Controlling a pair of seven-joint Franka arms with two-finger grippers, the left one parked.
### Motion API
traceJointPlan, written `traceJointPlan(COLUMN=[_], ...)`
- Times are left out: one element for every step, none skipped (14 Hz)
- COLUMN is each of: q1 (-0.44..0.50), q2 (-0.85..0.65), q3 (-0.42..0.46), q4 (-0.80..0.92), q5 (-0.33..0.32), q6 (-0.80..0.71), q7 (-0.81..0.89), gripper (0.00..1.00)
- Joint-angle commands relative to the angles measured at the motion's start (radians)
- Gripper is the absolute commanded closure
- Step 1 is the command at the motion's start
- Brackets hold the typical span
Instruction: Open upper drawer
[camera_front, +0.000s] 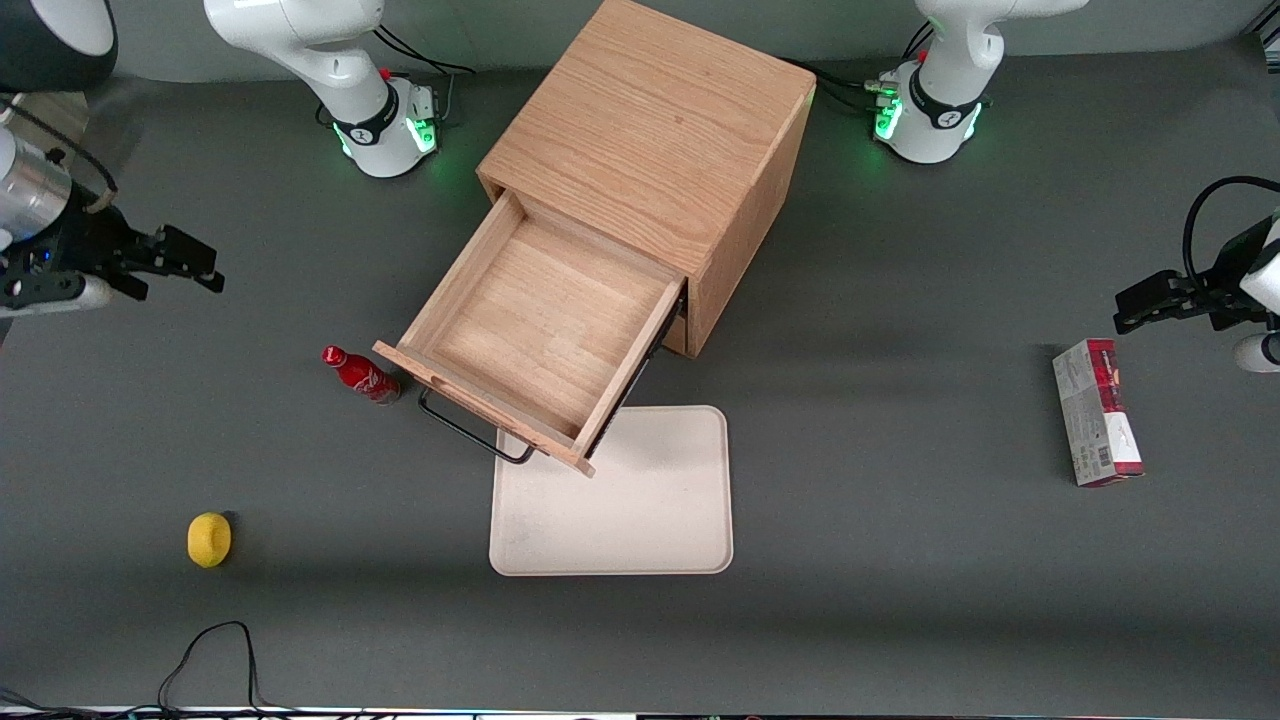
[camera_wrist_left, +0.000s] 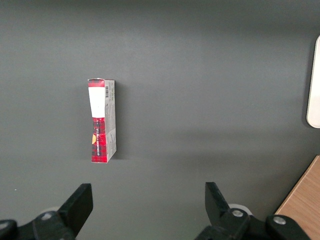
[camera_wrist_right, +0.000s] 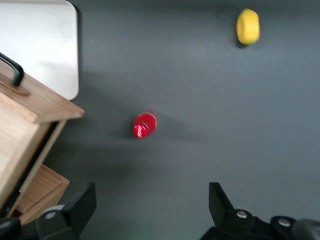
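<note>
The upper drawer (camera_front: 530, 330) stands pulled far out of the oak cabinet (camera_front: 650, 120), its inside bare. Its thin black bar handle (camera_front: 470, 432) faces the front camera and hangs over the edge of a white tray. In the right wrist view the drawer's front edge (camera_wrist_right: 30, 102) and one end of the handle (camera_wrist_right: 12, 67) show. My gripper (camera_front: 195, 262) hovers open toward the working arm's end of the table, well apart from the drawer and holding nothing. In the right wrist view the gripper (camera_wrist_right: 152, 197) has only grey table between its fingers.
A red bottle (camera_front: 360, 375) (camera_wrist_right: 145, 124) stands beside the drawer front. A yellow object (camera_front: 209, 539) (camera_wrist_right: 248, 26) sits nearer the front camera. The white tray (camera_front: 640, 500) (camera_wrist_right: 45, 40) lies in front of the cabinet. A red carton (camera_front: 1097, 412) (camera_wrist_left: 102, 121) lies toward the parked arm's end.
</note>
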Motion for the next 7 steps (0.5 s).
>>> traceJointPlan(q1=[0.012, 0.013, 0.012, 0.011, 0.011, 0.010, 0.008], q2=[-0.029, -0.021, -0.006, 0.014, 0.019, 0.023, 0.031], q3=[0.017, 0.018, 0.018, 0.018, 0.017, 0.017, 0.012], q4=[-0.011, 0.008, 0.034, 0.057, 0.060, 0.064, 0.064], q5=[-0.043, -0.043, -0.043, -0.043, -0.040, -0.037, -0.036], q6=[0.006, -0.008, -0.018, -0.032, -0.037, -0.034, -0.031], q7=[0.047, 0.054, 0.054, 0.057, 0.063, 0.067, 0.066], gripper=[0.00, 0.00, 0.00, 0.00, 0.00, 0.00, 0.00])
